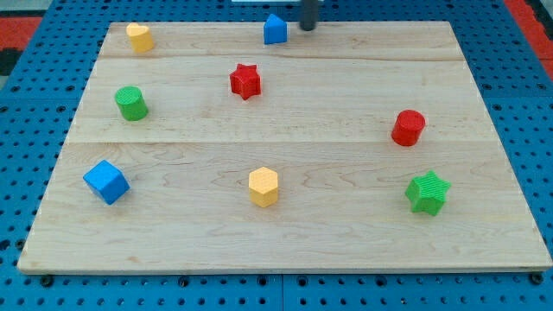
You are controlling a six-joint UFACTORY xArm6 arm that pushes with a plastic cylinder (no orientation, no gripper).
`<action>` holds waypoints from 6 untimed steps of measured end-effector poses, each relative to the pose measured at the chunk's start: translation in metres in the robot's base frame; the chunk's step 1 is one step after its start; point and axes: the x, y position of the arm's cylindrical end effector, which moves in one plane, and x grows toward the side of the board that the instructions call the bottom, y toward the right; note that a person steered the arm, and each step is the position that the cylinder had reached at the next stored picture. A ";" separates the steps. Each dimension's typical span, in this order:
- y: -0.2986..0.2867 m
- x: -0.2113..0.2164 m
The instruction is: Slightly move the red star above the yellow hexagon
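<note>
The red star [245,81] lies on the wooden board [346,216] in the upper middle. The yellow hexagon [263,187] lies below it, near the view's bottom centre, well apart from it. My tip [307,27] is at the view's top edge, just right of a blue block [275,29], above and to the right of the red star. It touches neither the star nor the hexagon.
A yellow block [139,37] sits at the top left. A green cylinder [131,104] is at the left, a blue cube [106,182] at the lower left. A red cylinder [408,128] is at the right, a green star [428,193] at the lower right.
</note>
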 end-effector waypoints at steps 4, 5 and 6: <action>-0.109 0.060; -0.079 0.113; -0.118 0.130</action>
